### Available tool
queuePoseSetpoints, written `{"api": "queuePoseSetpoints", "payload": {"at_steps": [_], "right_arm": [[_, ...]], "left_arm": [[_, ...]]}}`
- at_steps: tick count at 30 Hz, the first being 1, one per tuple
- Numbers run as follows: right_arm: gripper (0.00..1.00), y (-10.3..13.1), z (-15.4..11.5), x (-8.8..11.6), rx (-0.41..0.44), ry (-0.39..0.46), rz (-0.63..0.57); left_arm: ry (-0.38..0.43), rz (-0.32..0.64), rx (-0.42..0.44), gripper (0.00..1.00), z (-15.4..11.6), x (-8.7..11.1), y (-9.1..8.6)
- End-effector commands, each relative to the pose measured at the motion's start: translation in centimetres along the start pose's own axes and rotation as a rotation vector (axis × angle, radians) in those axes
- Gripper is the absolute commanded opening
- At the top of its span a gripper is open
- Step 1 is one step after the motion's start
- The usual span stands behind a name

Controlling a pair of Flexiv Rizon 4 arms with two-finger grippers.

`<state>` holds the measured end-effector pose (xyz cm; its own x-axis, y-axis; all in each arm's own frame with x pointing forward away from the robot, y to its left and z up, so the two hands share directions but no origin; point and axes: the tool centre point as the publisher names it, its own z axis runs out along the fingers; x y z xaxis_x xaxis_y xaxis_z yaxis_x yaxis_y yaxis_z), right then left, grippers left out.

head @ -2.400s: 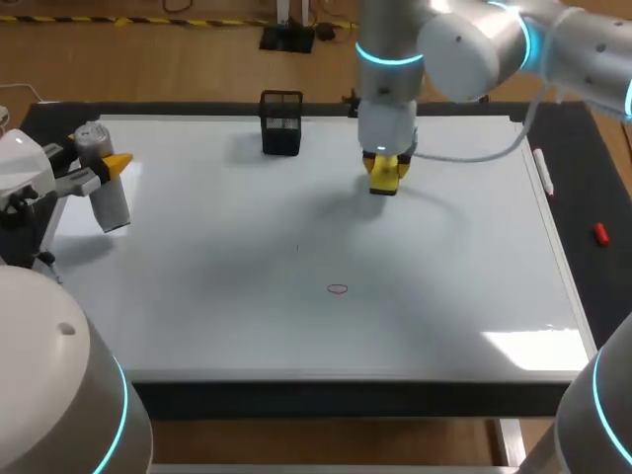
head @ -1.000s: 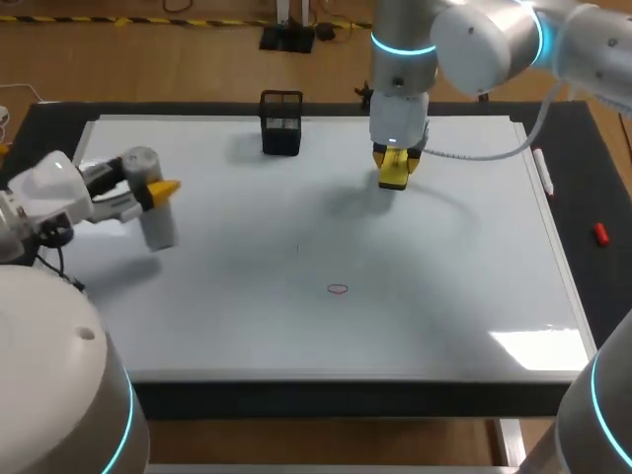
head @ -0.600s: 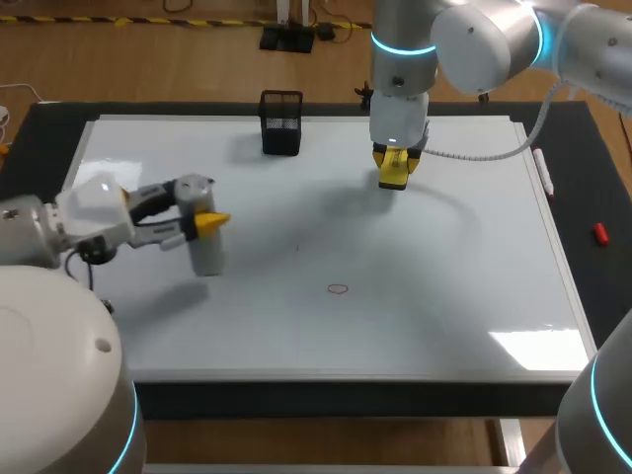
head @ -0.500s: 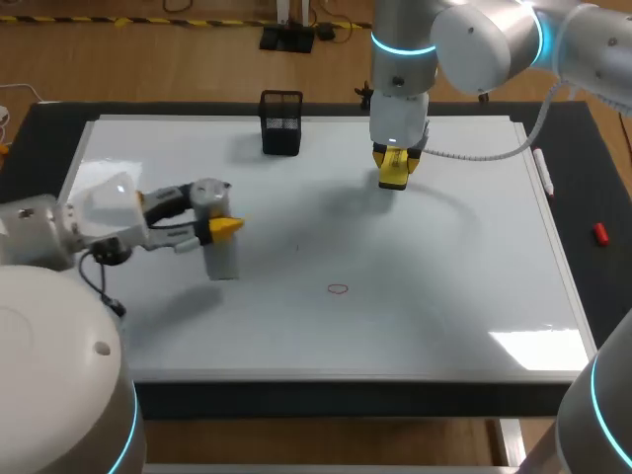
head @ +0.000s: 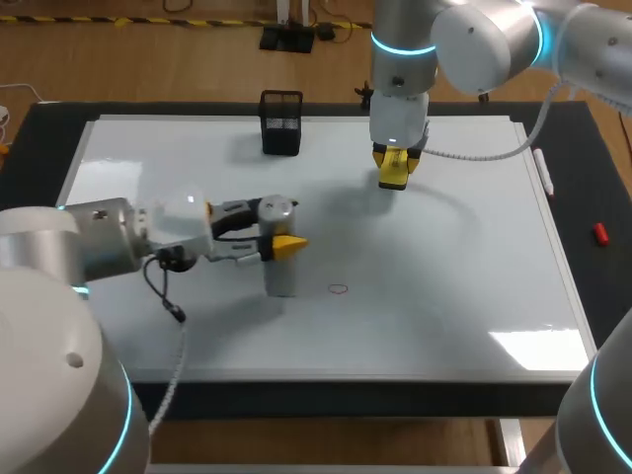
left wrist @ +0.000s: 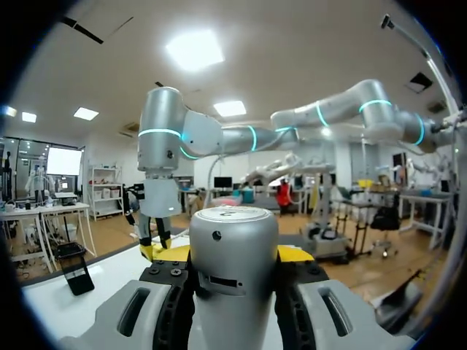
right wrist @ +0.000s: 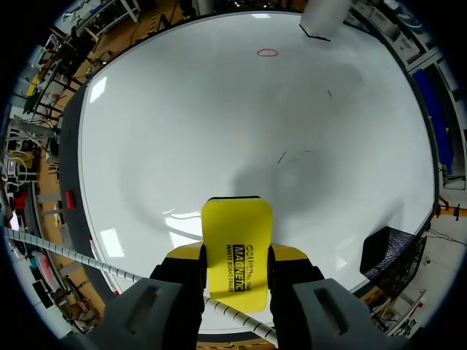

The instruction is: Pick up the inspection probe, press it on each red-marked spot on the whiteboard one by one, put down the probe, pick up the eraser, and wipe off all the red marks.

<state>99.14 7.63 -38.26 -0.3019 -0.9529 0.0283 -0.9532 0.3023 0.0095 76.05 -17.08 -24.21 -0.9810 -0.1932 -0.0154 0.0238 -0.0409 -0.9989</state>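
Looking down on a black tabletop [head: 592,276] bordering the whiteboard [head: 444,296] on every side; catching overhead light as a bright glare patch [head: 533,348] near the board's front right corner

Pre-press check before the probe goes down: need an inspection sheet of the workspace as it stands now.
Surface: whiteboard lies flat, with one red mark near its front middle.
Job's things: inspection probe upright, just left of the mark, not on it; eraser over the board's rear.
Clutter: black mesh basket at the rear; marker at the right edge; small red object on the dark mat.
Grippers: left gripper shut on the probe; right gripper shut on the eraser.
Cables: grey cable off the right wrist; black cable under the left arm.
Surroundings: wooden floor and lab furniture beyond the table.
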Motion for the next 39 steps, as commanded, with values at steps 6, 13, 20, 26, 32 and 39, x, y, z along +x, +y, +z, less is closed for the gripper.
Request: {"api": "queuePoseSetpoints", "payload": {"at_steps": [6,13,20,26,32,39], "right_arm": [[0.0,-0.1,-0.1,0.0,0.002,0.002,-0.002],[0.0,-0.1,-0.1,0.0,0.002,0.002,-0.002],[0.0,-0.1,-0.1,0.0,0.002,0.002,-0.002],[0.0,-0.1,-0.1,0.0,0.002,0.002,-0.002],[0.0,-0.1,-0.1,0.0,0.002,0.002,-0.002],[0.0,-0.1,-0.1,0.0,0.002,0.002,-0.002]], "left_arm": [[-0.008,0.008,0.021,0.0,5.6,0.1,1.4],[0.004,0.007,0.031,0.0,7.5,0.3,1.8],[0.017,0.011,0.033,0.0,8.7,0.4,2.1],[0.014,0.023,0.023,0.0,8.9,0.2,2.3],[0.012,0.018,0.016,0.0,8.9,0.1,2.6],[0.009,0.012,0.015,0.0,8.8,0.0,3.2]]}}
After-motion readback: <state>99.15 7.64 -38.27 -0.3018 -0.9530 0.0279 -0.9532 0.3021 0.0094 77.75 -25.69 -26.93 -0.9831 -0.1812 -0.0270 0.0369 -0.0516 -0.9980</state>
